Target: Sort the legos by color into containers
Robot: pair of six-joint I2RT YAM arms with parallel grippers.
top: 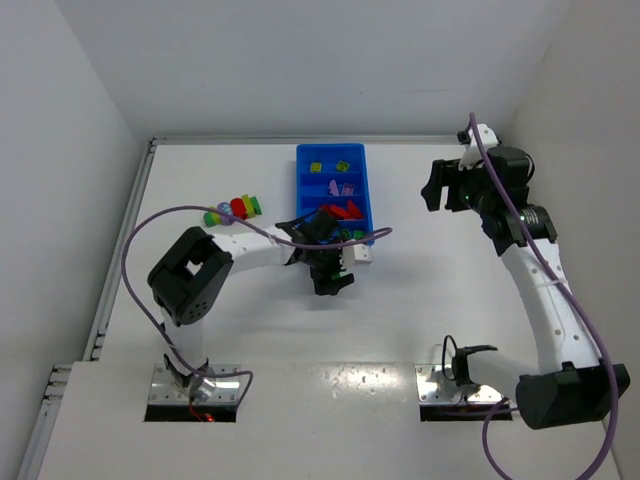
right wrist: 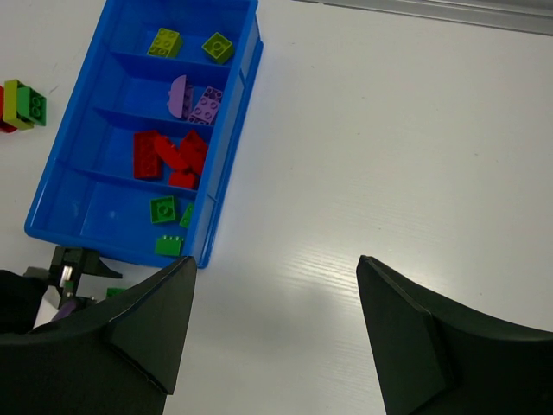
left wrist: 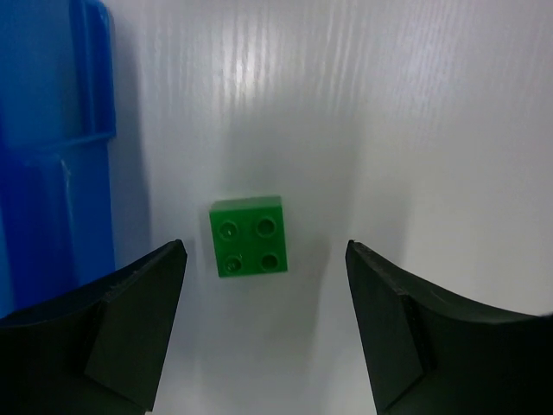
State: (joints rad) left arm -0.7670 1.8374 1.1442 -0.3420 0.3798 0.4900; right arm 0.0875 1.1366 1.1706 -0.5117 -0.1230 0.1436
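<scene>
A: Where is the left claw (left wrist: 263, 255), and what is it doing?

B: It points down at the white table (left wrist: 415, 104) with its two dark jaws spread wide, gripping nothing. A small green square plastic brick (left wrist: 249, 235) with four studs lies flat on the table between them. It is nearer the jaw on the left of the wrist view and touches neither.

A: And the tray?

B: The long bright blue plastic tray (left wrist: 52, 130) sits just beside that brick, its wall running down the left edge of the left wrist view. Seen from above, the claw hangs at the tray's near end.

A: What does the tray hold?

B: It has four compartments. The farthest holds two yellow-green bricks (right wrist: 164, 41), the next purple pieces (right wrist: 194, 99), the third a heap of red bricks (right wrist: 168, 156), and the nearest a few green bricks (right wrist: 162, 208).

A: Anything else loose?

B: A stacked cluster of red, green and yellow-green bricks (top: 232, 209) stands on the table left of the tray, apart from it.

A: The right claw (right wrist: 275, 268)?

B: It is raised well to the right of the tray, jaws wide apart, with only the table below them.
</scene>
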